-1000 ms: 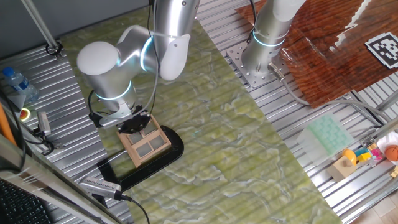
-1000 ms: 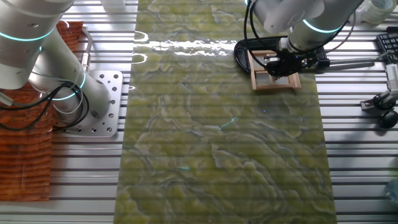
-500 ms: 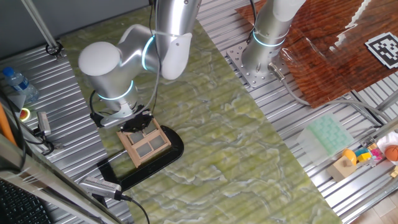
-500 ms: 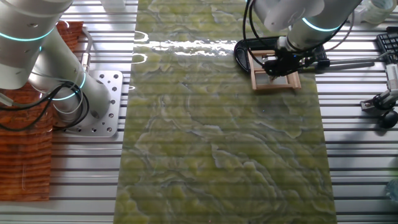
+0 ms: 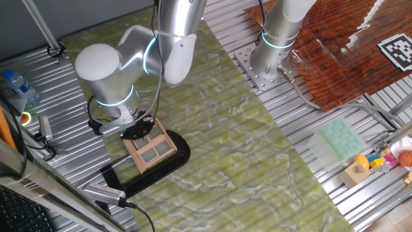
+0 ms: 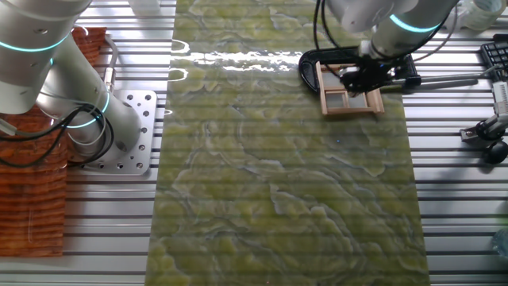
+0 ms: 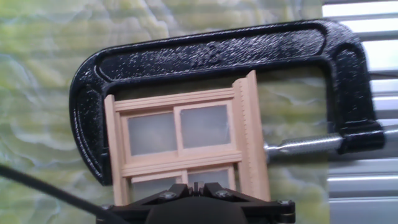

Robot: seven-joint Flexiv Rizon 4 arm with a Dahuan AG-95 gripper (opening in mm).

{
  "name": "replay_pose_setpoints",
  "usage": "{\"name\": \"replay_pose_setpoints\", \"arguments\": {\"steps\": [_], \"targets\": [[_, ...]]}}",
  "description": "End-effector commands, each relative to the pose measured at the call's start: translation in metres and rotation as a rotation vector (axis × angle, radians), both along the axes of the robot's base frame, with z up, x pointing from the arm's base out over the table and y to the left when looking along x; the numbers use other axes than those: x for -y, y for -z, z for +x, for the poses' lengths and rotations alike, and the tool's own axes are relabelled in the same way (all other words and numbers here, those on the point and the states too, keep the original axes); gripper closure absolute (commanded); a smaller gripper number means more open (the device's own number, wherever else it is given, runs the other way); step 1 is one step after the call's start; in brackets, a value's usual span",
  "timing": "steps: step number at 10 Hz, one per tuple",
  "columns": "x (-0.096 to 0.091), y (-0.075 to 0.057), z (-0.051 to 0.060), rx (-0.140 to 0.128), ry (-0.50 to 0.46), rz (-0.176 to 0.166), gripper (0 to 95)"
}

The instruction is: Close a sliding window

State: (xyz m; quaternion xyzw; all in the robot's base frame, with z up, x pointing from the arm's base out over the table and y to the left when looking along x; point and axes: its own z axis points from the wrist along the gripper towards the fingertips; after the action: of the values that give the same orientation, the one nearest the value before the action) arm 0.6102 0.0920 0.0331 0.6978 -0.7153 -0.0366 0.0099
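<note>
Gripper [image 7: 196,199] fingers are seen low at 6 o'clock in the hand view; whether they are spread cannot be told. Just beyond, the light tan wooden sliding window [image 7: 183,146] with grey panes is clamped on green marbled matting [image 7: 43,74] by a black C-shaped metal clamp [image 7: 211,46].

A black C-clamp [image 7: 211,50] is lying on a green marbled mat [image 5: 244,148] covering the ribbed metal surface [image 5: 335,187]. A plastic water bottle [image 5: 16,84] is sitting at one edge. A pale green tray [image 5: 341,142] and small colourful toys [image 5: 376,161] are resting near a reddish wooden board [image 5: 347,58] bearing a square black-and-white marker [image 5: 396,50].
</note>
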Motion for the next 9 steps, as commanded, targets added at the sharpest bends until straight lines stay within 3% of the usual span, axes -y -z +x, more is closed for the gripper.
{"name": "replay_pose_setpoints", "arguments": {"steps": [1,9], "targets": [[0.001,-0.001,-0.002,0.006,0.012,-0.001,95.0],[0.006,0.009,0.003,0.010,0.019,0.001,95.0]]}}
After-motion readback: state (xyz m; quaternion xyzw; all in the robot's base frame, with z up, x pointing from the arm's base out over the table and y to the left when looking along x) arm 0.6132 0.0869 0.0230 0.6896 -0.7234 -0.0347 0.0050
